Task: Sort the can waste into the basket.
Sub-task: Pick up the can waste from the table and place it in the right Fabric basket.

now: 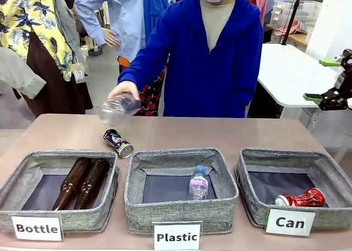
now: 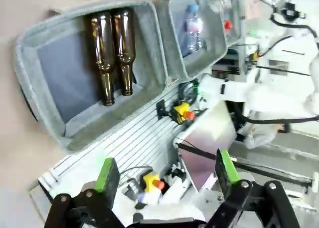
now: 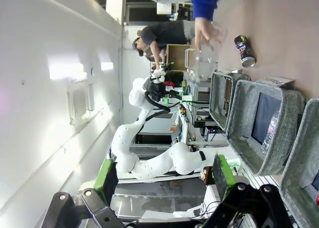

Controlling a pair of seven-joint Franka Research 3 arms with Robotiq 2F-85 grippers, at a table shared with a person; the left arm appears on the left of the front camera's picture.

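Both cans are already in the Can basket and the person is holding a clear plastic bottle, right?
Not quite. The front view shows only the crushed red can in the Can basket. The dark can lies on the table, outside any basket. The person's hand does hold a clear plastic bottle.

Shiny red can point(image 1: 301, 199), dark blue-black can point(image 1: 117, 143) with silver end, grey woven basket point(image 1: 287, 154), brown glass bottles point(image 1: 82, 182)
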